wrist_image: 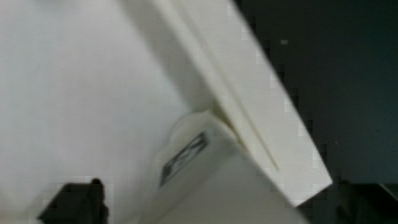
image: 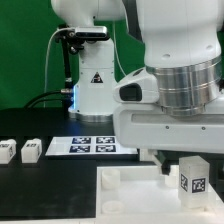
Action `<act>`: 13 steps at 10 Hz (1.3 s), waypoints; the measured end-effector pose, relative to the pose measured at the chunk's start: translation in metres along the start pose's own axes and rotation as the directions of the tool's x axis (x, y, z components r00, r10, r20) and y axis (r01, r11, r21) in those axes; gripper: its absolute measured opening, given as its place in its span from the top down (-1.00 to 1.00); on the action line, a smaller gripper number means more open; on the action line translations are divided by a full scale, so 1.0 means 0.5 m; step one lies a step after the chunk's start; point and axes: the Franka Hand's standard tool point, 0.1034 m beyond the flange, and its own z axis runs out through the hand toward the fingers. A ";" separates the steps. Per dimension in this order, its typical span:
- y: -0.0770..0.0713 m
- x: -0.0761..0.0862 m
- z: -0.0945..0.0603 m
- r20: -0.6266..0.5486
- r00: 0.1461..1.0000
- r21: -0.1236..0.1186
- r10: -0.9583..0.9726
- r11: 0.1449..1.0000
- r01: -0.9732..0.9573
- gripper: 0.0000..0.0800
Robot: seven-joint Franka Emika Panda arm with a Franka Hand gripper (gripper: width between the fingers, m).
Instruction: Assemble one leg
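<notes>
A leg (image: 192, 180), a small white block with a black-and-white tag, stands on the large white panel (image: 120, 200) at the exterior view's right. My gripper (image: 186, 164) hangs right over it. In the wrist view the leg (wrist_image: 199, 152) lies between my two dark fingertips (wrist_image: 75, 200), which stand wide apart with a gap to the leg, so the gripper (wrist_image: 219, 205) is open. Two more legs (image: 7, 150) (image: 31, 150) lie on the black table at the exterior view's left.
The marker board (image: 95, 146) lies on the table behind the panel. The robot base (image: 95, 85) stands behind it. Round sockets (image: 110, 178) sit on the panel. The panel's edge (wrist_image: 249, 90) runs next to the dark table (wrist_image: 338, 50).
</notes>
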 end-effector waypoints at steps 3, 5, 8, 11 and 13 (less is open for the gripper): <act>0.002 0.007 0.002 -0.026 0.998 -0.001 -0.057 0.998 0.057 -0.19; 0.001 0.007 0.002 -0.026 1.000 0.002 0.003 1.000 -0.003 0.28; -0.003 0.006 0.004 -0.016 0.946 0.020 0.325 0.946 -0.324 0.27; -0.001 0.013 0.007 0.001 0.663 0.025 0.749 0.663 -0.748 0.27; -0.002 0.011 0.008 -0.003 0.463 0.027 0.886 0.463 -0.886 0.27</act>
